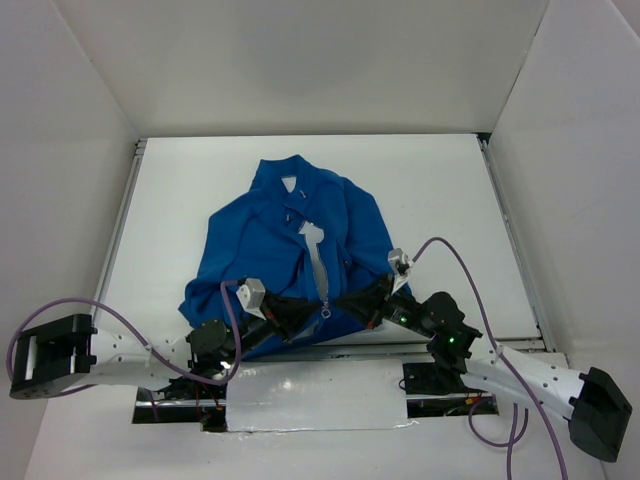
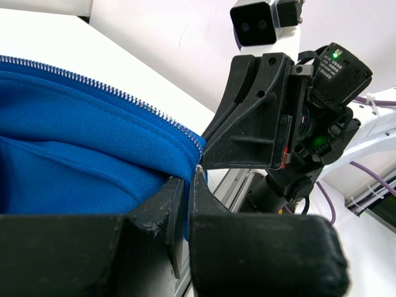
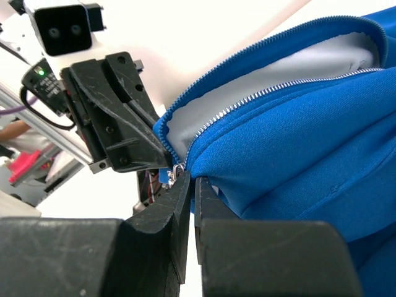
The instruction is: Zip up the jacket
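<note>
White table (image 1: 440, 200), blue jacket (image 1: 250, 250) lying atop

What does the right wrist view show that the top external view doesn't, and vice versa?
Only the right wrist: the right gripper pinching the jacket at its bottom edge. Only the top external: the jacket's whole outline, with the collar at the far end. Both: white lining between the parted zipper rows, and the left gripper meeting the right one at the zipper's lower end.

The jacket (image 1: 270, 250) lies on the table (image 1: 450, 200), both arms' fingers (image 1: 290, 316) at its near hem
</note>
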Controlling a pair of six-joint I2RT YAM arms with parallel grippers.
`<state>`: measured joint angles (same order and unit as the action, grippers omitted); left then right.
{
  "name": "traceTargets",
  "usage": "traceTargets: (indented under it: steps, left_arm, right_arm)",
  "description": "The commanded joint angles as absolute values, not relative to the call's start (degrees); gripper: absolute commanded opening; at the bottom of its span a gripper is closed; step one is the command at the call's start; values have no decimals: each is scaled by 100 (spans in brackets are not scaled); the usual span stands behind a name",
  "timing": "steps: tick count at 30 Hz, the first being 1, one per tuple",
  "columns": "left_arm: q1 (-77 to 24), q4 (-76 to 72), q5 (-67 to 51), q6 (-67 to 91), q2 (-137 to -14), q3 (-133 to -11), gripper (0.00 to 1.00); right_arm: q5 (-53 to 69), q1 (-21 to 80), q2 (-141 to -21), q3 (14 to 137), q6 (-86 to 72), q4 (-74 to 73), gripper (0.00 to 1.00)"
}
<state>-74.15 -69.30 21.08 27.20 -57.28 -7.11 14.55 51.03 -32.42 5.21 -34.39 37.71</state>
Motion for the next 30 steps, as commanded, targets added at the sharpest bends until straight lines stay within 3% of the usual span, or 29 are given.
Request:
traceTargets:
  steps: [1, 13, 25, 30]
  left_arm:
    - [-7374, -7384, 1610, 2848, -5643, -756, 0]
    - [-6646, -5775, 176, 2944, -4860, -756, 0]
    - [-6495, -6046, -405, 3172, -5396, -668, 0]
    - [-6399, -6328, -334, 3296, -5449, -484, 0]
  right_arm:
    - [1537, 5124, -3304, 1001, -3173, 3754, 0]
    - [2759, 5010, -3630, 1600, -2768, 2909, 0]
    - [2549, 4975, -4078, 1802, -2804, 2778, 0]
    - [1848, 4957, -4192, 1811, -2926, 2427, 0]
